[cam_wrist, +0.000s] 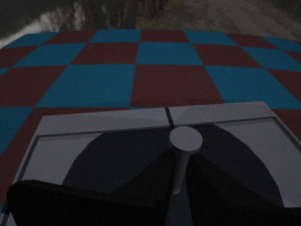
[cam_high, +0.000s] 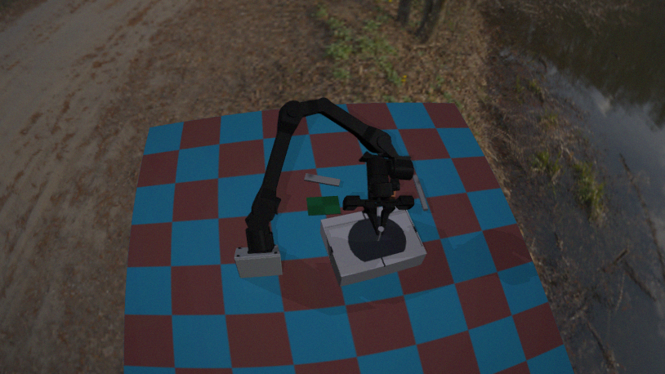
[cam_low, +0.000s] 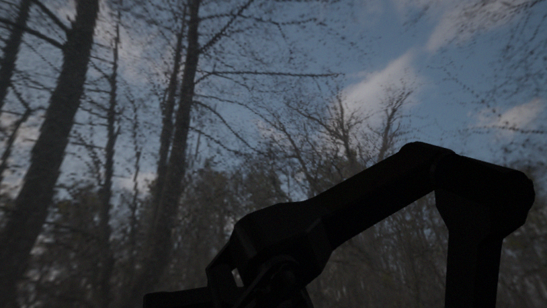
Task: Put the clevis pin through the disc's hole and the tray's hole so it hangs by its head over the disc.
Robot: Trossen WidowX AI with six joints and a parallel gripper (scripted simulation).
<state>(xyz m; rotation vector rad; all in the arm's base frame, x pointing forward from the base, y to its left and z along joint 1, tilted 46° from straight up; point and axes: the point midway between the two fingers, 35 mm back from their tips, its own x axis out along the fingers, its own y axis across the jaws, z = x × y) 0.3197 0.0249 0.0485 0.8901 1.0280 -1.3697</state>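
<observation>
The steel pin (cam_high: 381, 229) (cam_wrist: 186, 139) is upright with its round head on top, tilted slightly in the wrist view. My gripper (cam_high: 380, 225) (cam_wrist: 180, 156) is shut on the pin's shank just under the head, over the middle of the disc. The wide disc (cam_high: 360, 242) (cam_wrist: 106, 159) looks dark and lies flat inside the rimmed tray (cam_high: 381, 271) (cam_wrist: 99, 122). The head stands well above the disc. The disc's hole and the tray's hole are not visible, and I cannot tell whether the pin's lower tip is over the hole or in it. The exterior view shows only the arm.
A green block (cam_high: 323, 205) lies behind the tray's left corner, with a thin grey bar (cam_high: 322, 179) behind it. Another grey bar (cam_high: 421, 193) lies behind the tray on the right. A small orange thing (cam_high: 394, 193) is partly hidden behind the gripper. The arm's base (cam_high: 258, 263) stands left.
</observation>
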